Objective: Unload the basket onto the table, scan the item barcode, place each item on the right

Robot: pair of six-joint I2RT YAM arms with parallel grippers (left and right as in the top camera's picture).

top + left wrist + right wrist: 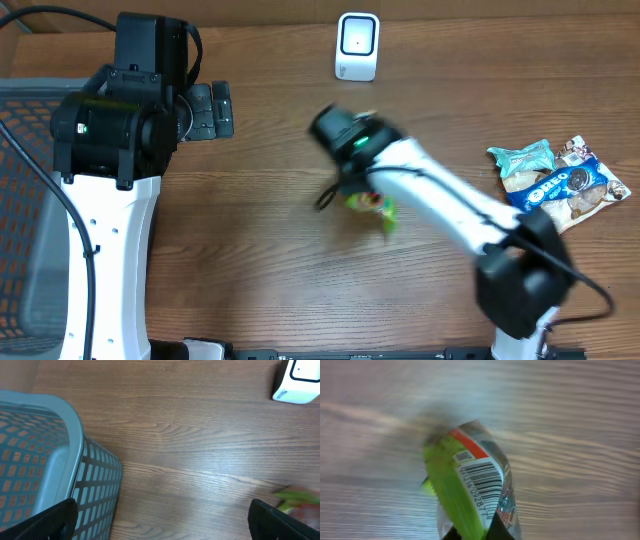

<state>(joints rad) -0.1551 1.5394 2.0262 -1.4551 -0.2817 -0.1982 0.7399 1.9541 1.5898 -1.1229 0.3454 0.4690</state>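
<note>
The packet (pixel 470 490) is bright green with a red-orange band, a silvery crimped edge and a white panel whose black barcode (pixel 482 485) faces my right wrist camera. It is near the middle of the table (pixel 270 250), and my right pincer (pixel 472 532) is clamped on its lower end. My left pincer (pixel 162 525) is spread wide and holds nothing, beside the basket (pixel 60 460) at the table's left edge. The white scanner (pixel 357 46) sits at the far edge.

Shop checkout mock-up: barcode scanner (pixel 357 45), basket (pixel 70 425), snack packs (pixel 565 185)
</note>
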